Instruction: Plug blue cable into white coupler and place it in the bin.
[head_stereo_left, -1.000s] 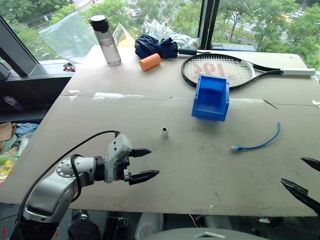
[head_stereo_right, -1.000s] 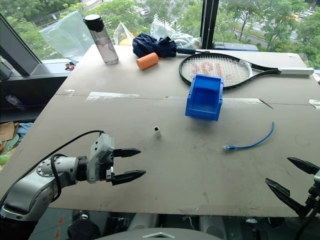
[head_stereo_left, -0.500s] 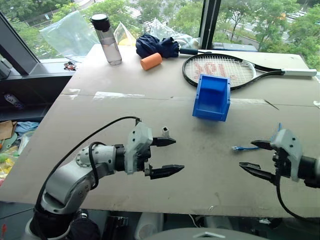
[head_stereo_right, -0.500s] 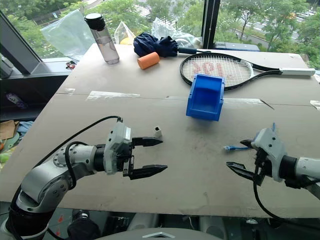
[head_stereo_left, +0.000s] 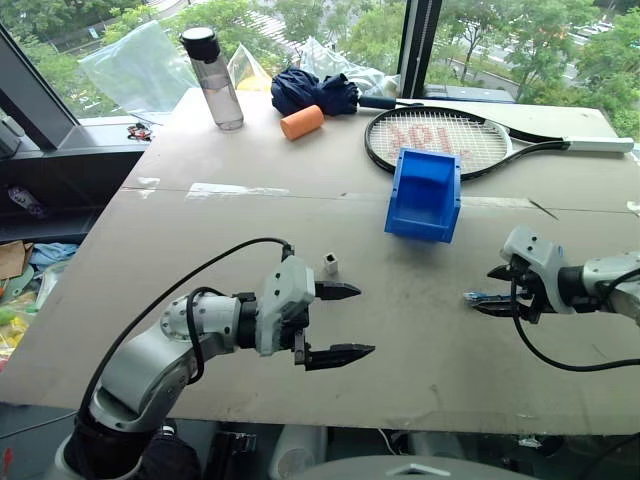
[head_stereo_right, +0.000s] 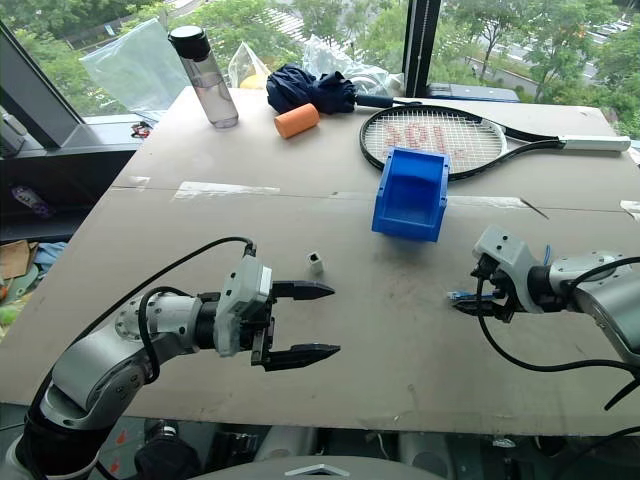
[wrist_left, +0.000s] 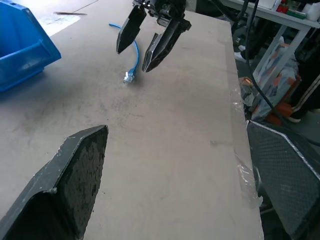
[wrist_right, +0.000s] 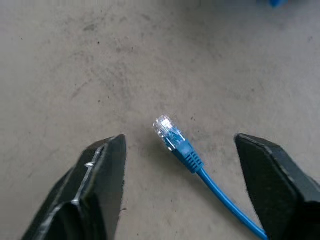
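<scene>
From the head views, the right gripper (head_stereo_left: 492, 290) hangs over the plug end of the blue cable (head_stereo_right: 462, 296) right of the bench's middle, while the left gripper (head_stereo_left: 340, 322) waits released beside the white coupler (head_stereo_left: 330, 263); the bin (head_stereo_left: 425, 194) stands mid-bench. In the right wrist view the fingers (wrist_right: 97, 175) straddle the plug without touching, so picking up the cable seems in hand and the next move calls for closing on it.

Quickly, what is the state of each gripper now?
Left gripper: open, holding nothing.
Right gripper: open around the blue cable, fingers not touching it.

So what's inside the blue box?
The bin looks empty: just its blue walls and floor show through the open front. The low front lip hides a little of the floor behind it.
</scene>
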